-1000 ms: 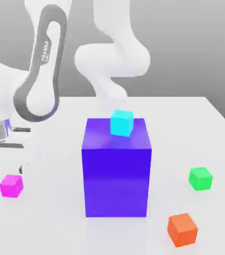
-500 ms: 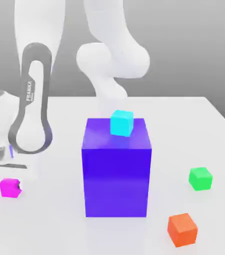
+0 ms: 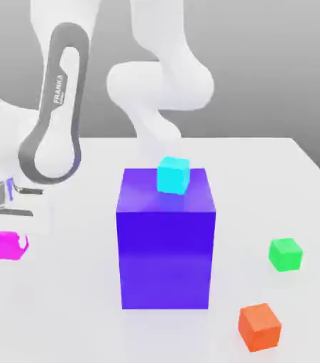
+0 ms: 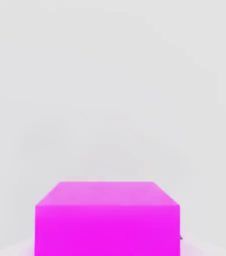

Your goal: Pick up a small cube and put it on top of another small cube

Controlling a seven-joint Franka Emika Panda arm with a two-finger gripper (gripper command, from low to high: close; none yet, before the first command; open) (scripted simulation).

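The small magenta cube (image 3: 5,244) hangs just above the white table at the exterior view's left, under the arm's white hand. My gripper (image 3: 10,245) is shut on it; one pale fingertip (image 3: 23,244) overlaps the cube's side. In the hand view the magenta cube (image 4: 107,217) sits very close to the camera, with bare table behind it. The small green cube (image 3: 285,253) rests on the table at the exterior view's right, well apart from the gripper, on the other side of the big block.
A big blue-violet block (image 3: 166,237) stands mid-table between the two cubes, with a small cyan cube (image 3: 173,175) on its top. A small orange cube (image 3: 260,326) lies in front of the green one. The arm's base rises behind the block.
The hand dropped onto the magenta cube and the fingers shut on it. Since then the hand has risen, and the cube has come up a little off the table with it.
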